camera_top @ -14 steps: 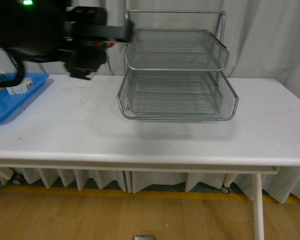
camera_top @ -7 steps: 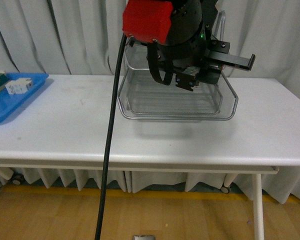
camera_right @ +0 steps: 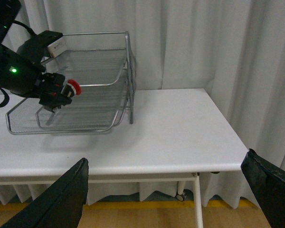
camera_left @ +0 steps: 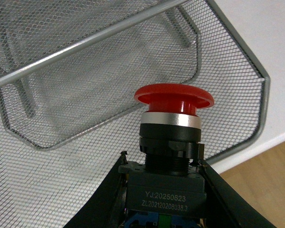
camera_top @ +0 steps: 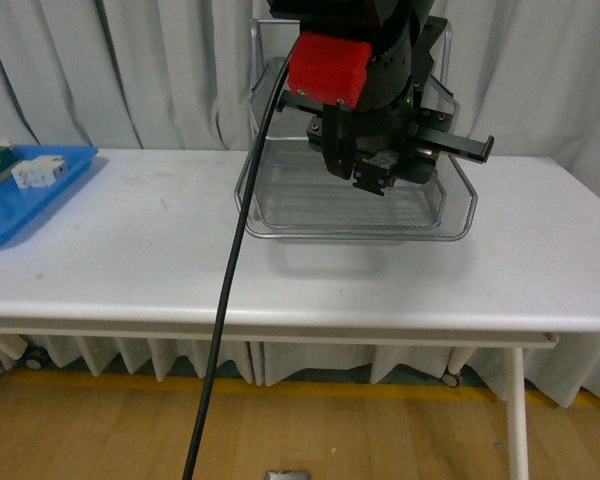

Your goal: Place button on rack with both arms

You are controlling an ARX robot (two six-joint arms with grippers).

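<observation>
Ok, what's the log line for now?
left end effector: holding button | right end effector: open | button: by rack, not placed

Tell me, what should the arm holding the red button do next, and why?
Probably lower it a little. The left gripper is shut on the button, which hangs over the rack mesh, not yet resting on it.

Left arm (camera_top: 390, 50): black jointed body, with a red block housing (camera_top: 329, 68) and a small green indicator light (camera_right: 13, 71). One thick black cable (camera_top: 230, 290), hanging loose from it. Right gripper (camera_right: 165, 159): two broad matte-black fingers (camera_right: 61, 194).
</observation>
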